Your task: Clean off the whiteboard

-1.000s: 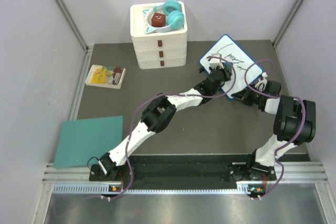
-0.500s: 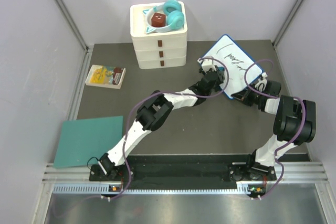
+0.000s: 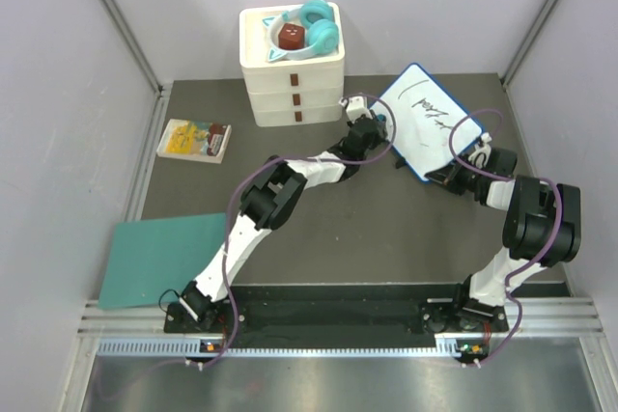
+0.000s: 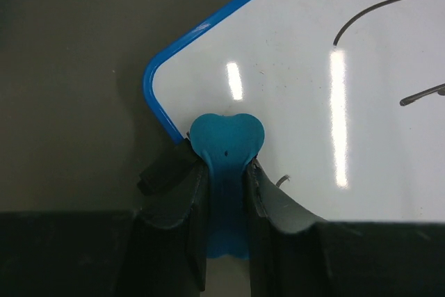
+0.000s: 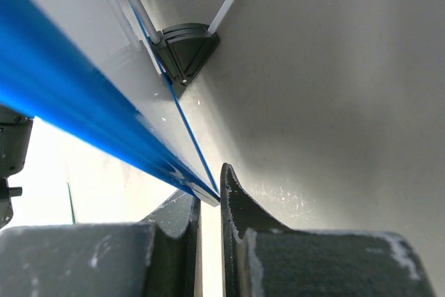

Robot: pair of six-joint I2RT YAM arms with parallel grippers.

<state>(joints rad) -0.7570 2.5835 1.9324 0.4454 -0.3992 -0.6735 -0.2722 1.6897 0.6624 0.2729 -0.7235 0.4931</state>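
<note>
The whiteboard [image 3: 432, 124], white with a blue rim, lies tilted at the back right of the table. Black pen strokes [image 3: 425, 101] remain on it. My left gripper [image 3: 370, 124] is at the board's left corner, shut on a blue eraser [image 4: 227, 137] whose rounded head presses on the whiteboard [image 4: 313, 109] just inside the rim. Two strokes [image 4: 379, 10] show further along the board. My right gripper [image 3: 452, 175] is shut on the board's near edge; in the right wrist view the blue rim [image 5: 69, 113] runs down between the jaws of the right gripper [image 5: 211, 194], and a black foot [image 5: 184, 50] shows beneath.
A white drawer box [image 3: 293, 84] with teal headphones [image 3: 319, 28] on top stands at the back, just left of my left gripper. A yellow booklet [image 3: 194, 139] lies at the left, a teal sheet [image 3: 164, 258] at the near left. Grey walls [image 3: 58, 94] close in both sides.
My left gripper has swept the eraser leftward across the board from its middle to its left corner. Strokes on that part of the board are gone. The right arm has stayed still.
</note>
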